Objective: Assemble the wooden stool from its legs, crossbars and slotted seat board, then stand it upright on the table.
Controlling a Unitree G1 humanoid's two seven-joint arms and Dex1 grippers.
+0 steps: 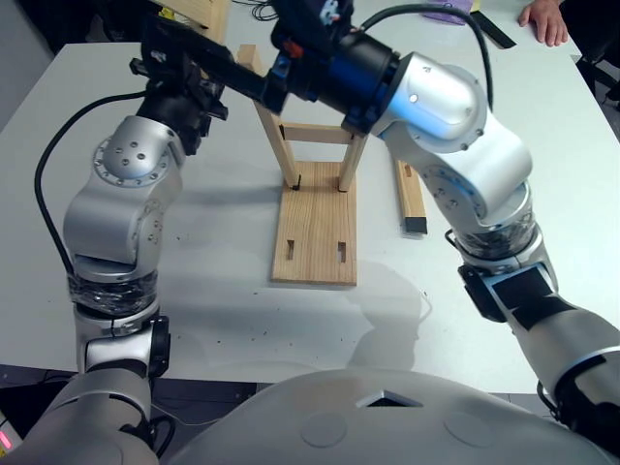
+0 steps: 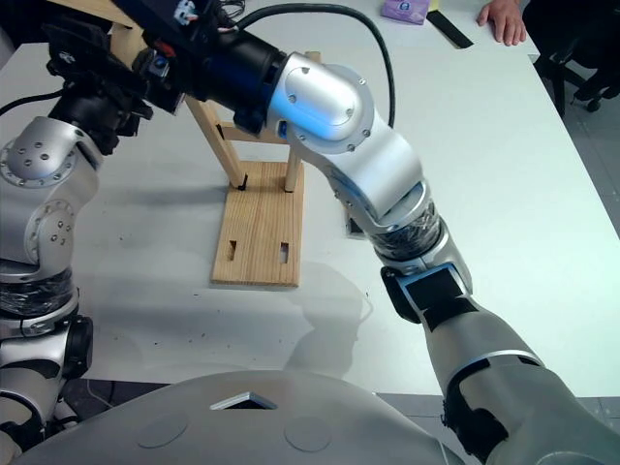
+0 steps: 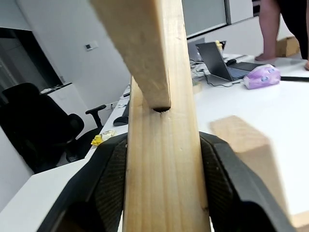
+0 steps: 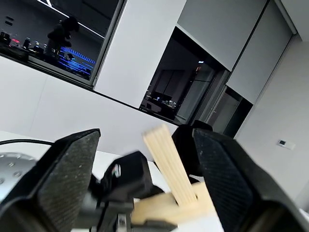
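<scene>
The slotted seat board [image 1: 315, 228] lies flat on the surface [image 1: 194, 281], with two legs [image 1: 281, 145] joined by a crossbar [image 1: 315, 134] standing at its far end. Above and behind it, the left claw [image 3: 164, 186] is clenched on another wooden leg piece [image 3: 161, 145]. The right claw [image 4: 145, 186] hangs released close by.

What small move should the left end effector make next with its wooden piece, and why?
Probably lower the wooden piece in the left end effector toward the empty near slots of the seat board: one leg frame already stands in the far slots.
</scene>
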